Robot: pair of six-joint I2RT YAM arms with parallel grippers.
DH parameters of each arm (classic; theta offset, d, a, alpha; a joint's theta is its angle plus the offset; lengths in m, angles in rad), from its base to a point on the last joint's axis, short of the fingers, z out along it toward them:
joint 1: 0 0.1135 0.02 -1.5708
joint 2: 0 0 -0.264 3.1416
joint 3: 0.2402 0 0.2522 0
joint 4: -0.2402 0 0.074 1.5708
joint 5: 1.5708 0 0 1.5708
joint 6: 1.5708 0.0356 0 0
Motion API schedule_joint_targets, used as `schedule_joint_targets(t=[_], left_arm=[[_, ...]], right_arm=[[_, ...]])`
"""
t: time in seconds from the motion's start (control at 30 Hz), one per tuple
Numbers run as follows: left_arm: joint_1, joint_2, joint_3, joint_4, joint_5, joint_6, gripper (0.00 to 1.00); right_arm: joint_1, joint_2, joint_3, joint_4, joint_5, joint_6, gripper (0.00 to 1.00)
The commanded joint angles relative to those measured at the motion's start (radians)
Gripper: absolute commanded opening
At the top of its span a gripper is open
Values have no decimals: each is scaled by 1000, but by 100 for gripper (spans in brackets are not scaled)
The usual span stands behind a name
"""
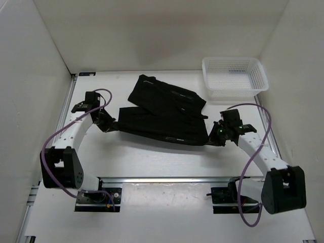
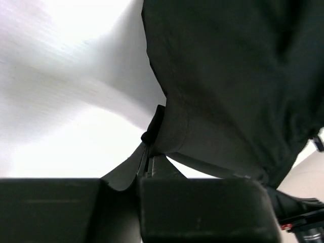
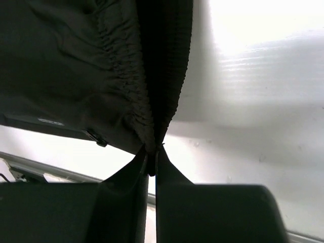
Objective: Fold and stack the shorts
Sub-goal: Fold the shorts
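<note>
Since each arm has pinched one end of the black shorts [image 1: 162,126], the cloth runs stretched as a long band between them, which reads as a hold for carrying the near edge over into a fold. The left gripper [image 2: 148,150] is clamped on a hem corner, the fabric spreading up and to the right of its tips. The right gripper [image 3: 152,158] is closed on the gathered elastic waistband, which rises straight above its fingers and fans off to the left. More black cloth lies just beyond the band on the table [image 1: 152,162]; it is the rest of the same pair. The white mesh basket [image 1: 235,92] sits beyond the right gripper, apart from the cloth
</note>
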Motion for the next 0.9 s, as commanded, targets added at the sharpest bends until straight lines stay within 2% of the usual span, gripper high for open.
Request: schedule_joint_targets(t=[0.0,0.2,0.33,0.43,0.53,0.6,0.67,0.83,0.87], left_arm=[[10,-97,62,-77,-80,-7,10],[10,-210,31,-129,-81,-16,10],[10,-323,-99,-154,-81,-34,10],[10,-421,-124,-220,-90,-44,10],[10,-455,-49,-258,-126,-44,10],[10,-436,80,-267,-138,-13,10],[10,-351,231,-293,-149,20,10],[0,-130,462,-240,-158,62,10],[-9,-48,494,-228,-158,73,10]], right_arm=[[-5,-101,61,-125,55,-80,0],[-5,-211,16,-200,22,-80,0],[4,-377,-63,-249,-12,-8,0],[4,-495,-85,-337,-23,38,0],[4,-557,-30,-436,-14,51,0],[4,-557,25,-470,23,51,0],[4,-528,61,-481,61,42,0],[4,-367,162,-435,156,8,0],[4,-339,179,-394,171,8,0]])
